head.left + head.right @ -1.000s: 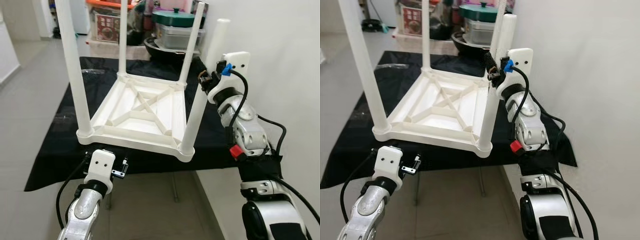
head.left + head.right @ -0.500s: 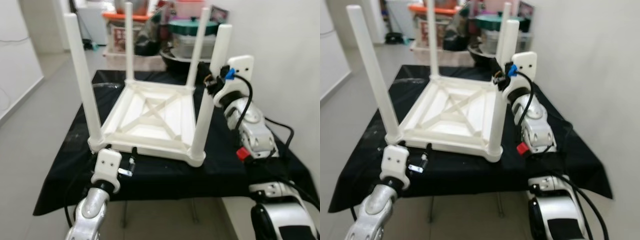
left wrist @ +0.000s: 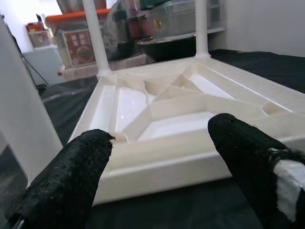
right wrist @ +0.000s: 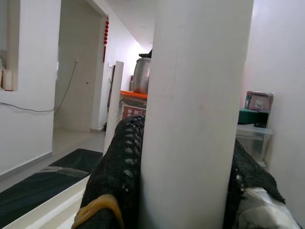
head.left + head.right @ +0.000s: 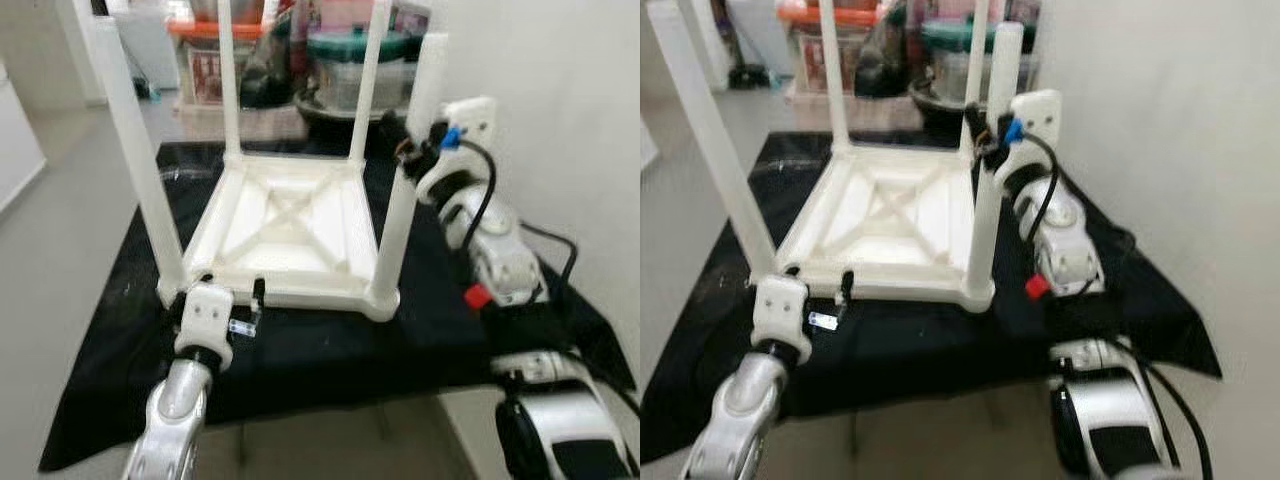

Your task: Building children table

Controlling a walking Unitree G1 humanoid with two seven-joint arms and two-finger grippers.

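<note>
A white children table [image 5: 290,225] lies upside down, legs up, on a black cloth [image 5: 110,330] over a table. The right tool [image 5: 408,152] is clamped on the near right leg [image 5: 403,190], a finger [image 4: 119,171] on each side. The left tool [image 3: 162,157], fingers [image 3: 71,171] apart, hovers just before the near edge of the frame.

1. Head stereo pair — looks forward and down at the upturned white table [image 5: 290,225] on the black cloth [image 5: 330,345].
2. Left wrist camera — close, low, facing the table's near edge.
3. Right wrist camera — pressed against one table leg [image 4: 198,119].
</note>
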